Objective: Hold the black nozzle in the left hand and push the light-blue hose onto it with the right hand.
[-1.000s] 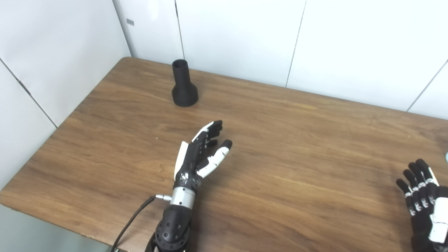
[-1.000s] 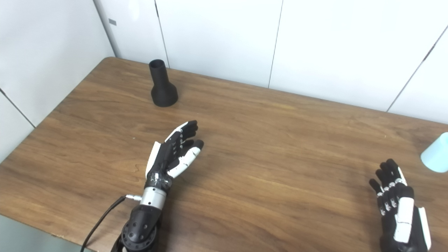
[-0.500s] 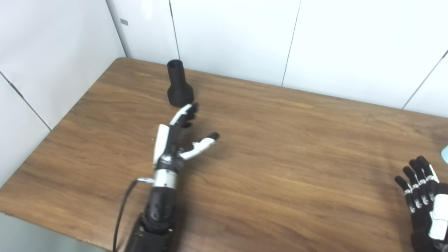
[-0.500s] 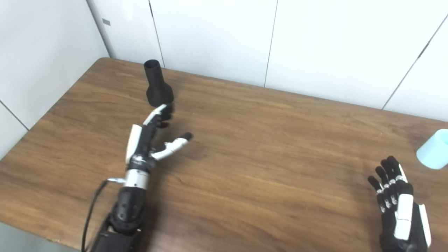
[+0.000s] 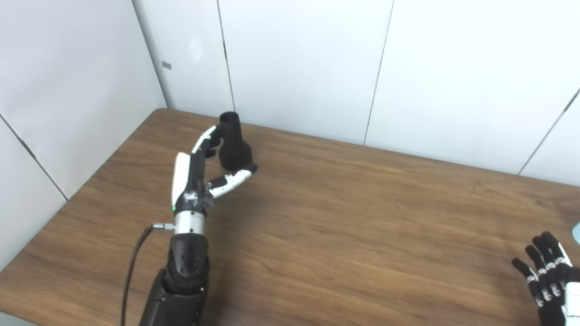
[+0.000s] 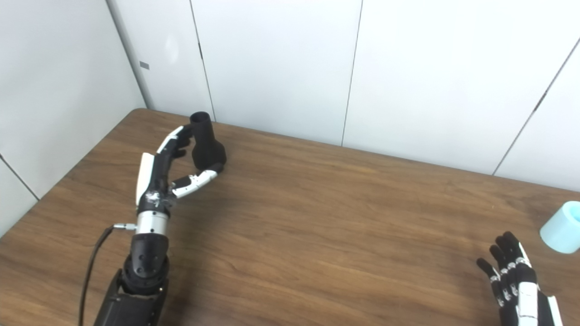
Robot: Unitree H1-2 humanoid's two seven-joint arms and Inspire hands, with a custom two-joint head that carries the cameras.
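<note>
The black nozzle stands upright near the table's far left corner, narrow neck up and flared base down. My left hand is open at it: its fingers reach along the nozzle's left side and the thumb lies under the front of the base. The fingers are not closed on it. The light-blue hose piece, a short cylinder, stands at the table's right edge. My right hand is open with fingers spread, low at the right, in front of and to the left of the hose piece.
The brown wooden table is backed by white wall panels on the far and left sides. A black cable hangs from my left wrist over the front edge.
My left hand has moved forward and to the left, from mid-table to the nozzle, and now cups it. The camera has tilted up. My right hand has stayed open at the right.
</note>
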